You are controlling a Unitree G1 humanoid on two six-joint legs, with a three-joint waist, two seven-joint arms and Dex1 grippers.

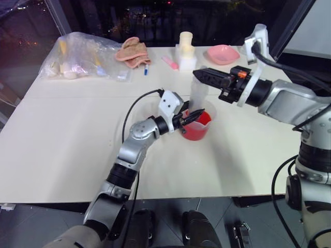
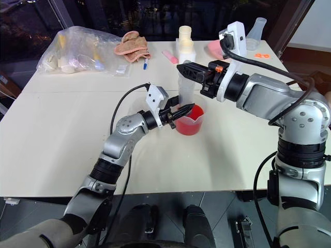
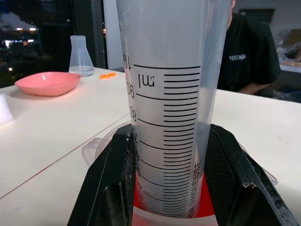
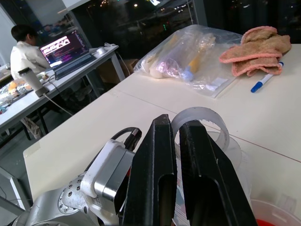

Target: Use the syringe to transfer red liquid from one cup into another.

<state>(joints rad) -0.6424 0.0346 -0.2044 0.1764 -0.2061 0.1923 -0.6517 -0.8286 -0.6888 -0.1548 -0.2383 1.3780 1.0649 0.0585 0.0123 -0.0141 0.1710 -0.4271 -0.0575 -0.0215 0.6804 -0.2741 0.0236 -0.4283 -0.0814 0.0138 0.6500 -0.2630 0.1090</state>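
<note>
The syringe (image 3: 164, 117) is clamped upright between the left gripper's (image 2: 181, 110) fingers, its lower end sunk in the red liquid (image 2: 189, 125) of the larger beaker (image 1: 198, 125). Above it, the right gripper (image 2: 182, 67) is pinched together on the plunger top (image 4: 200, 123).

The table (image 1: 67, 139) is evenly lit from overhead, pale and bright, while the windows behind it are dark with small points of light. Shadows under the arms are soft and faint. The syringe (image 3: 164, 108) stands sharp up close with a mild sheen; the background behind it is slightly soft.
</note>
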